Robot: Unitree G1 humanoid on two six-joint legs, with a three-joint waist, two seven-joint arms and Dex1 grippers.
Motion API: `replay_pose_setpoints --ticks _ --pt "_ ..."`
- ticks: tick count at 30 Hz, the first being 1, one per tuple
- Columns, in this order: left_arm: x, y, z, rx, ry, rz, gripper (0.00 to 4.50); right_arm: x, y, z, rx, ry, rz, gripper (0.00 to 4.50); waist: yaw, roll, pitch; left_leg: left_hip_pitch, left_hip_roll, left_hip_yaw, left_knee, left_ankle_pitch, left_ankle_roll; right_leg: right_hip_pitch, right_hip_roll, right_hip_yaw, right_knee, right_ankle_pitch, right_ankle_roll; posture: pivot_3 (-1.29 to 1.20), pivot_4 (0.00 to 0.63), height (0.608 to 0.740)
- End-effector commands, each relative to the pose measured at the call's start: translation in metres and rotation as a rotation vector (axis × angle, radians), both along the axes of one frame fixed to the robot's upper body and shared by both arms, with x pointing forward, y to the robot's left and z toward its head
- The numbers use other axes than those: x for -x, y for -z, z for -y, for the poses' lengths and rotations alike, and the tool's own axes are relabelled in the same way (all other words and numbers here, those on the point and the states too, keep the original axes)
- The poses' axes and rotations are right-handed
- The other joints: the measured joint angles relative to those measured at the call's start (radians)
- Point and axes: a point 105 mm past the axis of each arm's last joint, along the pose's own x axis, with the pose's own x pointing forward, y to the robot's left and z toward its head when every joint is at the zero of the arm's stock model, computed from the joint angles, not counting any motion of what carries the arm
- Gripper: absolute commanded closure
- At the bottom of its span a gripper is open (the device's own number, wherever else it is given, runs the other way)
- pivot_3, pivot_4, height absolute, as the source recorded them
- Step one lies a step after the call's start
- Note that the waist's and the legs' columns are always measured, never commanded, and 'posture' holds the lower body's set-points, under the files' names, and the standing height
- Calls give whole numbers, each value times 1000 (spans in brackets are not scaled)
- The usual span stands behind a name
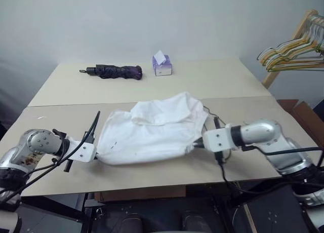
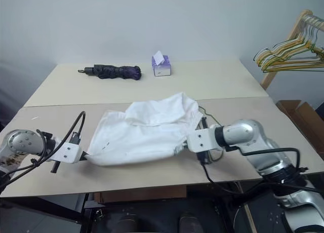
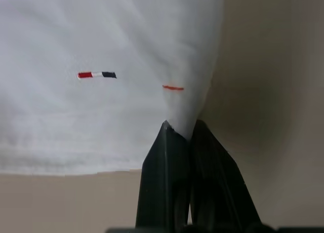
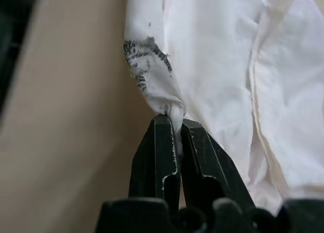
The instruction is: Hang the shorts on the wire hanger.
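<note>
The white shorts (image 1: 152, 131) lie crumpled across the near table, stretched between my two grippers. My left gripper (image 1: 97, 153) is shut on the shorts' left corner; in the left wrist view its black fingers (image 3: 167, 162) pinch the fabric (image 3: 101, 50) near a small red, white and blue tag. My right gripper (image 1: 196, 144) is shut on the shorts' right corner, where the fingers (image 4: 157, 152) clamp a twisted bit of cloth (image 4: 217, 66) with dark smudges. A thin grey wire, the wire hanger (image 1: 208, 112), pokes out at the shorts' right edge; the rest of it is hidden under the fabric.
A folded dark purple umbrella (image 1: 114, 71) and a purple tissue box (image 1: 162, 66) sit on the far table. Yellow, gold and green hangers (image 1: 293, 50) hang from a wooden rack at the right. A cardboard box (image 1: 304, 114) stands below them.
</note>
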Motion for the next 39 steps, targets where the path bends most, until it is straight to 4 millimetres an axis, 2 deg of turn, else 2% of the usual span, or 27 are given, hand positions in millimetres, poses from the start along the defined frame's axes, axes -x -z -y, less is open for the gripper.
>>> replay_pose_setpoints --ticks 1,5,6,8,9,10,11,12,14,17,19,21,23,24,27,30,33,36,37,38,39 --pt "-33 -31 19 157 -92 188 4488 -28 -34 -10 -96 17 127 4500 -1 0 0 3 0 0 0 0 0 2 0 0 0 0 1 6 0 740" --pt "-88 -79 28 346 -288 423 4488 -83 -73 -22 -197 138 325 4500 -4 0 0 2 0 -1 0 0 0 0 2 1 0 0 0 12 0 740" --pt "-105 -97 28 405 -364 485 4488 -102 -88 -25 -237 200 389 4500 -5 -1 0 0 0 -1 0 0 0 -1 2 2 1 3 -5 13 0 740" --pt "-132 -136 25 493 -471 624 4488 -133 -119 -31 -294 302 541 4500 -6 -1 0 -4 0 -1 1 0 0 -5 2 2 1 4 -6 18 0 740" --pt "-148 -163 20 540 -561 725 4488 -150 -139 -32 -314 371 652 4500 -6 -1 0 -6 -1 -1 1 0 0 -7 2 2 2 4 -7 23 0 740" --pt "-159 -189 14 575 -636 828 4488 -162 -159 -34 -341 429 763 4500 -6 -1 0 -9 -1 -1 2 0 0 -12 2 3 5 4 -7 25 0 740" --pt "-165 -205 10 595 -688 894 4488 -169 -172 -35 -357 465 838 4500 -5 -1 0 -12 -2 -1 1 1 -1 -16 1 4 6 5 -7 30 0 740" --pt "-172 -233 -1 614 -808 1030 4488 -176 -193 -36 -399 525 945 4500 -5 -1 0 -12 -2 -1 1 1 -1 -17 1 4 7 5 -7 33 0 740" --pt "-171 -278 -20 661 -986 1248 4488 -179 -227 -36 -487 617 1124 4500 -6 -1 0 -14 -2 -1 -1 1 -1 -20 1 4 6 5 -7 38 0 740" --pt "-148 -337 -36 719 -1071 1560 4488 -167 -275 -29 -660 706 1384 4500 -4 -1 0 -24 -3 1 -2 1 -1 -33 0 7 8 4 -6 41 0 740" --pt "-132 -363 -39 770 -1054 1711 4488 -154 -296 -21 -777 725 1497 4500 0 -1 0 -26 -3 1 -4 1 -1 -35 -1 7 9 4 -6 41 0 740" --pt "-123 -373 -36 777 -1000 1800 4488 -147 -304 -15 -873 727 1515 4500 3 -1 0 -28 -5 2 -5 1 -2 -36 -3 7 8 4 -6 39 0 740" --pt "-120 -372 -28 768 -903 1834 4488 -147 -300 -9 -887 715 1513 4500 5 -1 0 -27 -7 2 -5 1 -2 -36 -5 7 7 4 -5 39 0 740" --pt "-123 -366 -21 768 -837 1811 4488 -150 -291 -9 -846 691 1490 4500 7 -1 0 -27 -7 2 -5 1 -2 -35 -6 6 7 4 -5 37 0 740" --pt "-133 -329 -2 733 -644 1676 4488 -160 -252 -8 -753 614 1359 4500 16 -2 -1 -22 -9 2 -5 2 -3 -29 -8 6 8 4 -4 34 0 740" --pt "-133 -278 7 704 -496 1515 4488 -164 -194 -11 -612 474 1200 4500 15 -2 -1 -13 -10 2 -5 3 -5 -19 -8 6 8 5 -3 30 0 740" --pt "-123 -228 12 702 -396 1332 4488 -157 -134 -10 -472 328 1060 4500 1 -2 -1 -9 -10 2 -4 4 -6 -15 -8 6 8 5 -3 30 0 740" --pt "-102 -169 14 627 -315 1110 4488 -142 -77 -6 -364 206 921 4500 -16 -2 -1 -10 -9 1 -5 5 -7 -17 -8 7 7 5 -3 35 4 740" --pt "-90 -144 14 564 -270 1016 4488 -134 -56 -3 -330 155 868 4500 -24 -2 -1 -10 -9 2 -6 6 -9 -17 -8 7 7 5 -3 36 10 740" --pt "-79 -125 14 523 -242 929 4488 -125 -40 -1 -304 110 824 4500 -36 -2 -1 -11 -9 2 -7 6 -9 -17 -8 8 7 5 -3 36 15 740" --pt "-71 -114 14 500 -226 870 4488 -119 -31 0 -291 82 797 4500 -44 -2 -1 -10 -9 2 -8 6 -9 -18 -8 9 7 5 -3 36 16 740"
